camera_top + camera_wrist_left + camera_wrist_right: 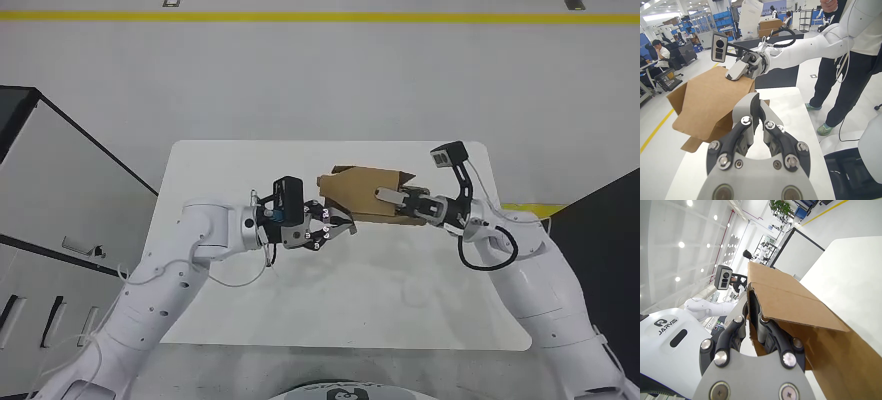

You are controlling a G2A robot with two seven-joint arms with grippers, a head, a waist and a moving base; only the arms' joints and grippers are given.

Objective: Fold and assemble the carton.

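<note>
1. Our right gripper (750, 308) is clamped on one wall of the carton (789, 294); our left gripper (757, 108) hangs closed and empty just beside it.
2. The half-open carton is over the table's far side. Held by one wall, it may twist or crease.
3. White table (300, 300); yellow floor line (320, 16) beyond.

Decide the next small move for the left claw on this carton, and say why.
Probably open the left claw and ease it toward the loose flap facing it. The right claw grips a carton wall, steadying it; the left claw is shut and empty, and the flaps hang unfolded.
</note>
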